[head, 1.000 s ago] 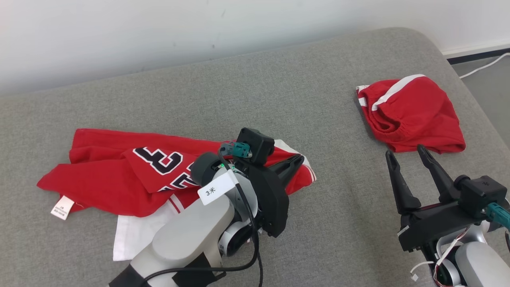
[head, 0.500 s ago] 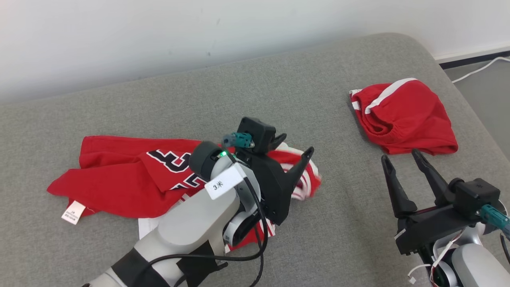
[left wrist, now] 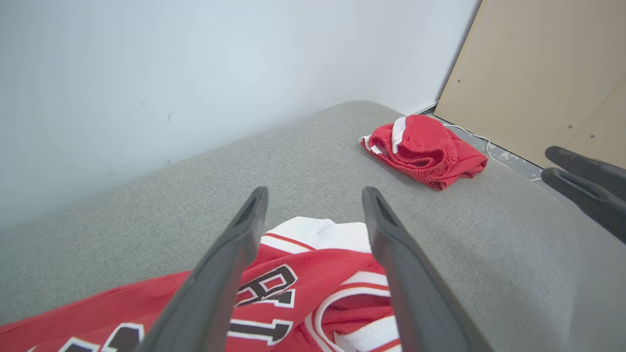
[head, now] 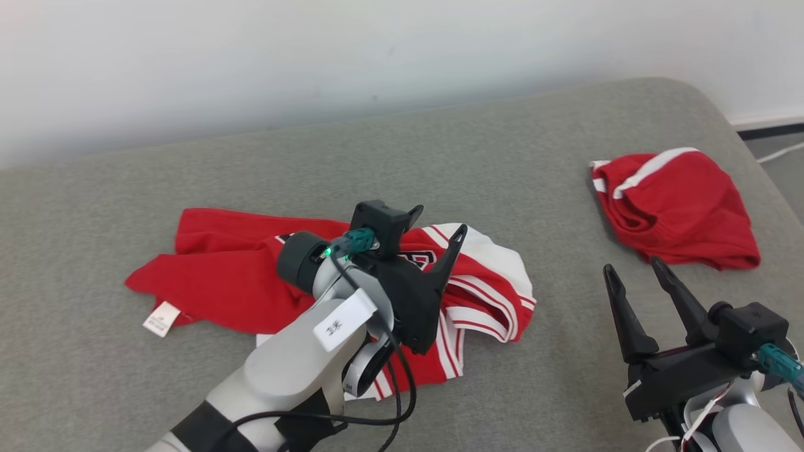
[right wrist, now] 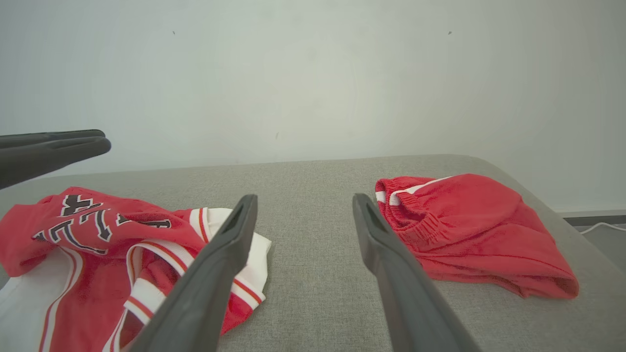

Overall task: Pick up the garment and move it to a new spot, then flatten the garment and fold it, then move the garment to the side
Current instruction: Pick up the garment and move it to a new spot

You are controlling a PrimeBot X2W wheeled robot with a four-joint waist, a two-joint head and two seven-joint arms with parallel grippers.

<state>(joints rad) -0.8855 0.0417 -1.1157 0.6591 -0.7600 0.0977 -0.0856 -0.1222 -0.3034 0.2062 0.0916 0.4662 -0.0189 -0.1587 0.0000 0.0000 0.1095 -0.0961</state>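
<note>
Left hand (head: 440, 220): fingers spread apart, nothing between them, poised over the right end of the garment. Right hand (head: 632, 265): fingers likewise apart, empty, over bare upholstery, lower right, between garment and shorts. Garment (head: 220, 282): red jersey, white trim, black lettering, crumpled and partly doubled over, lying left of centre on the grey cushion (head: 440, 144); white label (head: 161, 319) at its left edge. Red shorts (head: 678, 207): white stripes, bunched, near the cushion's far right corner, well apart from the garment. Pale wall (head: 314, 50) behind; white cable (head: 779, 152) on the floor at far right.
</note>
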